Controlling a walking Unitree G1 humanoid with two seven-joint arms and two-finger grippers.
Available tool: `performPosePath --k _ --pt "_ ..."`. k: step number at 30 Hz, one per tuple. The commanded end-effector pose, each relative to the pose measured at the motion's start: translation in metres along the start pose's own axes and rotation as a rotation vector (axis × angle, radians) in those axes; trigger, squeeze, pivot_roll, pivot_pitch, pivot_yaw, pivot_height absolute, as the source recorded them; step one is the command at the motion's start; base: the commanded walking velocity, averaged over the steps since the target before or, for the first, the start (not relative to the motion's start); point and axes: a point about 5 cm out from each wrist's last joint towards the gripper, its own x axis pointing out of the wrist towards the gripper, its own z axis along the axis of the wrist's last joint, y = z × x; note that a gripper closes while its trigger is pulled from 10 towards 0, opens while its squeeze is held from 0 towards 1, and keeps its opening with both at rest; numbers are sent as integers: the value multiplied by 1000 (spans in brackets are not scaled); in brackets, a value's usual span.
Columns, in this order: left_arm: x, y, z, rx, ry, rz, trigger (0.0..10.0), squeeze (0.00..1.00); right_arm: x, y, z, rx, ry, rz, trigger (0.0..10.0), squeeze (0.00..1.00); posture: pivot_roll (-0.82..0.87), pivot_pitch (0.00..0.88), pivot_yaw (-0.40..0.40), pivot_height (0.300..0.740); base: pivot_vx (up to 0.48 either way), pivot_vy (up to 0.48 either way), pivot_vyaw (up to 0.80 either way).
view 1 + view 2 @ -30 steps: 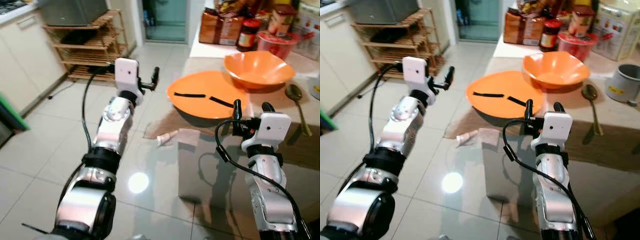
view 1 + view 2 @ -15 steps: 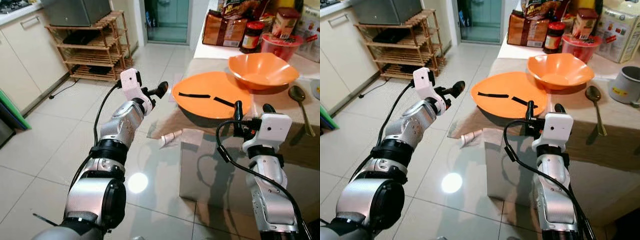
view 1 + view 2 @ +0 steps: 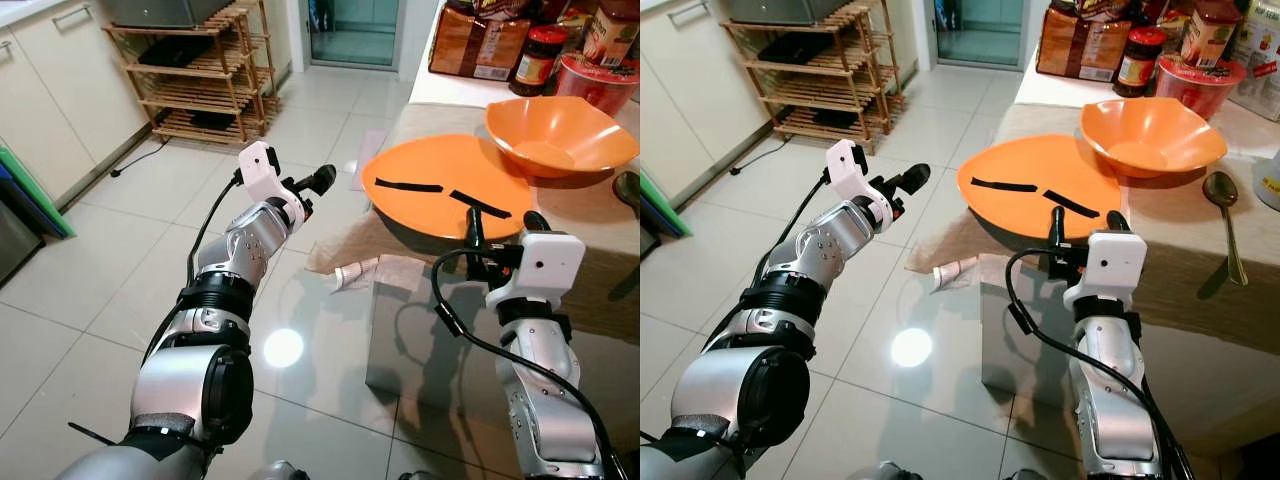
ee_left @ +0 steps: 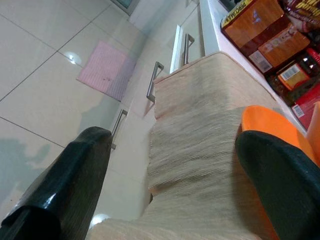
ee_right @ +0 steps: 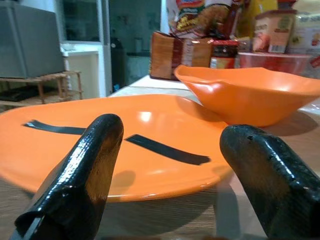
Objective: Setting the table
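since the right gripper (image 3: 1081, 222) sits nearest, fingers spread and empty at the table's front edge just short of the plate (image 3: 1040, 186), that plate looks like the thing to take: stiff, light, glossy and likely slick, best pinched at its near rim. it lies flat on the beige cloth (image 3: 1185, 280), overhanging the corner, round with no long axis, its two black strips running roughly left to right. farther left the left gripper (image 3: 308, 186) hangs parted and empty over the floor, pointing at the plate; the bowl (image 3: 1153, 144) sits behind it, touching or nearly so.

Tool (image 5: 167, 172) open before orange plate (image 5: 150, 150), bowl (image 5: 240, 95) behind.
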Motion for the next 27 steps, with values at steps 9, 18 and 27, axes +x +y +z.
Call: performPosePath --k 9,18,27 --pt "4 -18 0 -13 11 -89 10000 0 -8 -1 1 -10 8 2 10000 0 -43 0 103 740 0 0 0" --pt "9 -32 -13 37 56 -132 10000 0 -12 0 2 -2 10 -6 10000 0 -53 0 109 740 0 0 0" --pt "4 -52 0 402 -125 -266 10000 0 -15 -6 5 -5 -5 -50 10000 0 -63 0 119 740 0 0 0"
